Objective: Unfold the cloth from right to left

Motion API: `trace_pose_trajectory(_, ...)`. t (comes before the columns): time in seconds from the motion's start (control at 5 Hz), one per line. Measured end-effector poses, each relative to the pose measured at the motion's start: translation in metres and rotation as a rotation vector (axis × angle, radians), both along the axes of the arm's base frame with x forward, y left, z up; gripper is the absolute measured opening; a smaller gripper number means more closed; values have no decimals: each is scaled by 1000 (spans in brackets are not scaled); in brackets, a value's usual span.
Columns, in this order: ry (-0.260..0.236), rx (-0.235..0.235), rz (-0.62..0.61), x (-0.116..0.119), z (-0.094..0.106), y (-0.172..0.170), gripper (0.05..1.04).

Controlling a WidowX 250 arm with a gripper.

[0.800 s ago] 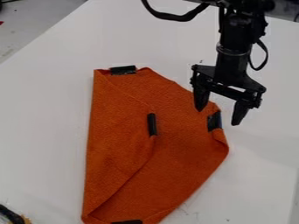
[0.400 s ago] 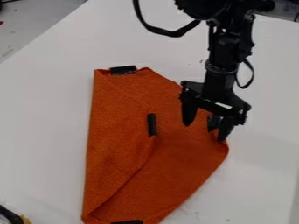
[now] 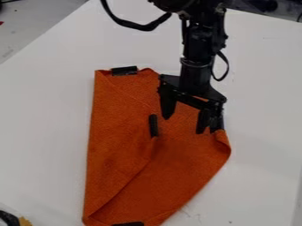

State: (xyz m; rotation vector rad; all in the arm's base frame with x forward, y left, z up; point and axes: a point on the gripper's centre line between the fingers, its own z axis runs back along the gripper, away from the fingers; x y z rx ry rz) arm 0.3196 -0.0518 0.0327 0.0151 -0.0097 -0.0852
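One black arm comes down from the far side, its gripper hanging above the right part of one orange cloth, two fingers spread apart, gripping nothing; the cloth lies partly folded on the white tabletop, bearing four black strips

Arm in from top edge; claw hanging down, fingers apart.

The gripper is hiding part of the orange cloth and some of a black patch. The bottom edge is cutting off the cloth and, at lower left, a dark-and-yellow object (its identity is escaping me). The top edge is cropping the arm.
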Motion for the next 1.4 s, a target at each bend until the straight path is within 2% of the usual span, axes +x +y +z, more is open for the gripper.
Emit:
trace_pose_trajectory(0.2,3,11,4,-8,-3,10,1000)
trace_pose_trajectory(0.8,0,-6,39,-16,-13,23,1000)
trace_pose_trajectory(1.2,26,3,85,-27,-21,29,1000)
trace_pose_trajectory(1.4,21,2,94,-31,-26,32,964)
